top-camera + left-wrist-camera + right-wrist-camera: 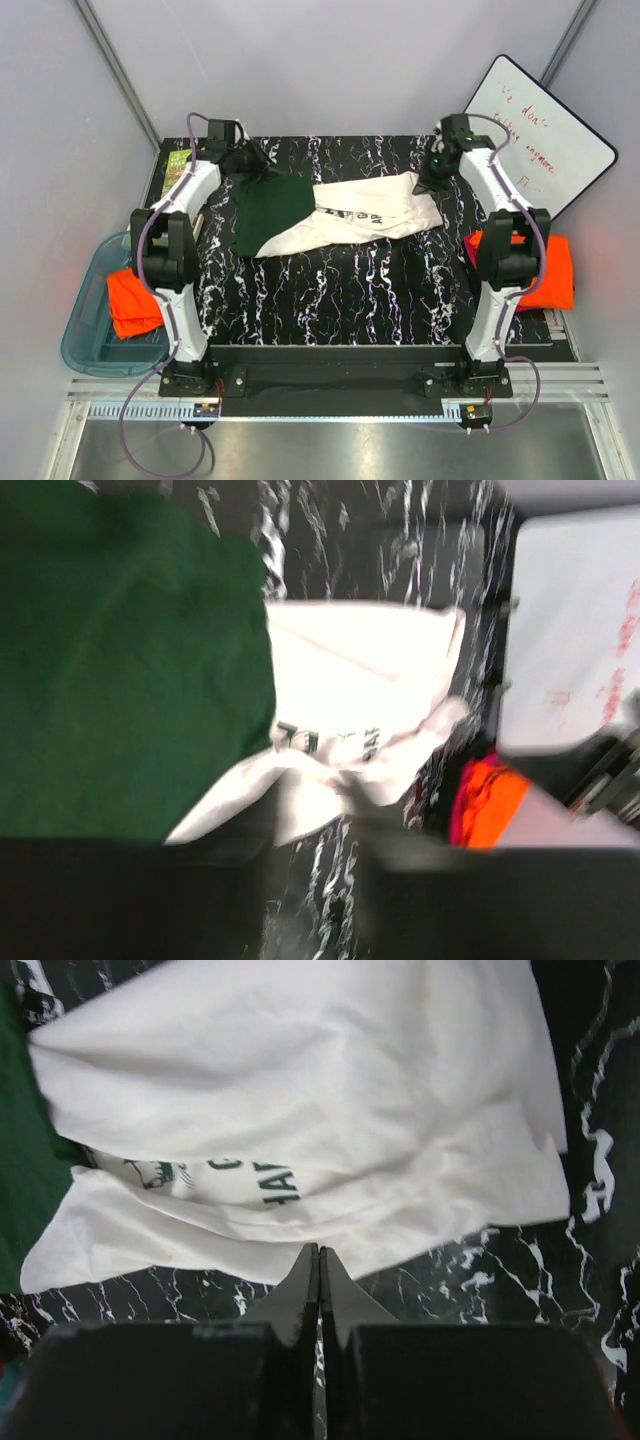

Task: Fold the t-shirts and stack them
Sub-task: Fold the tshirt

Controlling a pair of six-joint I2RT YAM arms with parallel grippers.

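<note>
Item: cream t-shirt (370,215), soft matte knit with a separate dark green cloth (272,210) at its left end; it lies rumpled and loosely doubled over across the far middle of the tabletop (340,290), with part of its black print showing between the folds. The tabletop is a glossy black slab veined in white. Left orange t-shirt (135,300), bright and crumpled, lies in a translucent blue plastic bin (85,330) off the left edge. Right orange t-shirt (555,270) lies flatter, behind the right arm. A glossy whiteboard (540,130) with rounded corners and red writing leans at far right. Left pincer (252,165) sits by the green cloth, fingers apart and holding nothing; its own view is blurred. Right pincer (318,1260) is closed, its wedge-shaped black fingers (300,1290) pressed together with tips in the air above the cream cloth; no cloth is nipped.
</note>
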